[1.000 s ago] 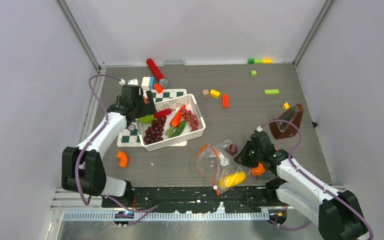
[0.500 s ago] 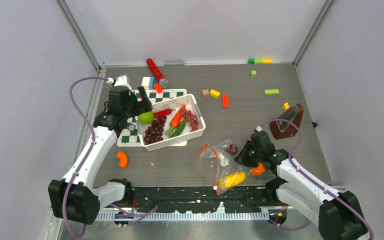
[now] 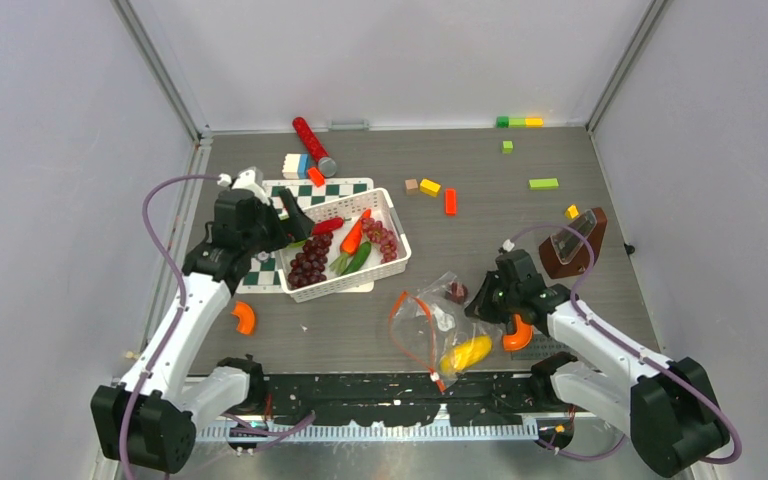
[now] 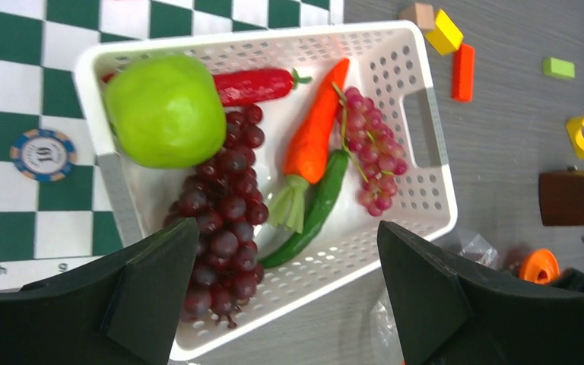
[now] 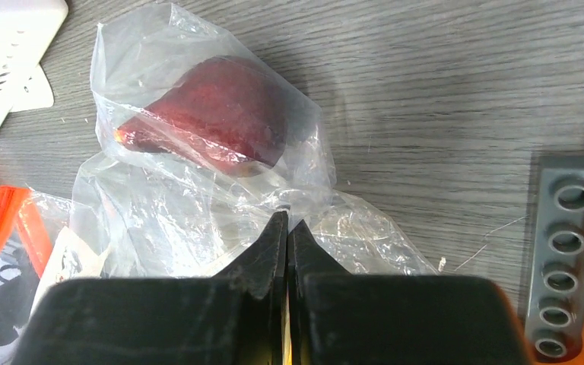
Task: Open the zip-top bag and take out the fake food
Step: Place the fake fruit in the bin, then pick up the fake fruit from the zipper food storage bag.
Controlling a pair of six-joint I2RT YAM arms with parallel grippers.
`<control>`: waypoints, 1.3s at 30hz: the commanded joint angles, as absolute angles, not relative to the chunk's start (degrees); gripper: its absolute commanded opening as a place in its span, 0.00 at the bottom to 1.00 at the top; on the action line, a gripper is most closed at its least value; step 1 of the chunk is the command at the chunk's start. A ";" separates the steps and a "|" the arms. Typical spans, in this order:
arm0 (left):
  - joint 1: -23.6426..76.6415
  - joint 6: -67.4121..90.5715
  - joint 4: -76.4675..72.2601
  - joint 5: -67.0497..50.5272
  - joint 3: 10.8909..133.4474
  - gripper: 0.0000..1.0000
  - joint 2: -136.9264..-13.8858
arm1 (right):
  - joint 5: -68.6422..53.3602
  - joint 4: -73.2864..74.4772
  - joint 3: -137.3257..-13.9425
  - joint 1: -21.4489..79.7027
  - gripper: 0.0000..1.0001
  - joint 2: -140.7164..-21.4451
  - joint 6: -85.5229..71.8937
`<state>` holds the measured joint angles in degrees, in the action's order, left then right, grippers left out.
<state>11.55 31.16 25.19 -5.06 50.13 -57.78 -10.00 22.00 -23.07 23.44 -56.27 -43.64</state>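
The clear zip-top bag (image 3: 430, 325) lies at the near middle of the table, its orange zip strip (image 3: 398, 318) on the left. A yellow oblong piece (image 3: 465, 354) and a dark red piece (image 3: 457, 292) are inside it. My right gripper (image 3: 477, 302) is shut on the bag's plastic just below the dark red piece (image 5: 213, 114); its jaws (image 5: 287, 222) pinch the film. My left gripper (image 4: 287, 228) is open and empty above the white basket (image 4: 433, 144). The basket holds a green apple (image 4: 166, 110), red chili (image 4: 255, 84), carrot (image 4: 315, 137), purple grapes (image 4: 220, 228) and a long green vegetable (image 4: 315, 217).
The basket (image 3: 400, 262) sits on a chessboard mat (image 3: 260, 272). Orange curved pieces (image 3: 515, 335) lie at the left (image 3: 245, 317) and by my right arm. A brown stand (image 3: 572, 245) is at the right. Coloured blocks (image 3: 430, 187) and a red cylinder (image 3: 310, 142) lie farther back.
My left arm rose a little above the basket with its jaws open; the apple stays in the basket. My right gripper moved slightly away and left, pulling the bag's corner with it.
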 commanded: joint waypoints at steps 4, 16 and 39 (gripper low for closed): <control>18.55 35.98 24.70 -6.01 47.17 0.90 -53.56 | -11.73 19.45 -22.04 23.03 0.00 -52.12 -43.44; 35.76 42.42 22.64 3.00 45.62 0.88 -55.37 | -13.57 22.88 -19.58 23.03 0.00 -43.61 -46.10; 53.75 52.93 10.74 6.76 39.98 0.84 -63.11 | -10.20 22.87 -21.07 23.03 0.00 -38.92 -47.45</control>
<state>52.75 51.44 16.62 5.54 39.88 -62.02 -10.31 25.36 -19.70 23.22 -40.82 -46.87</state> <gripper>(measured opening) 0.839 0.042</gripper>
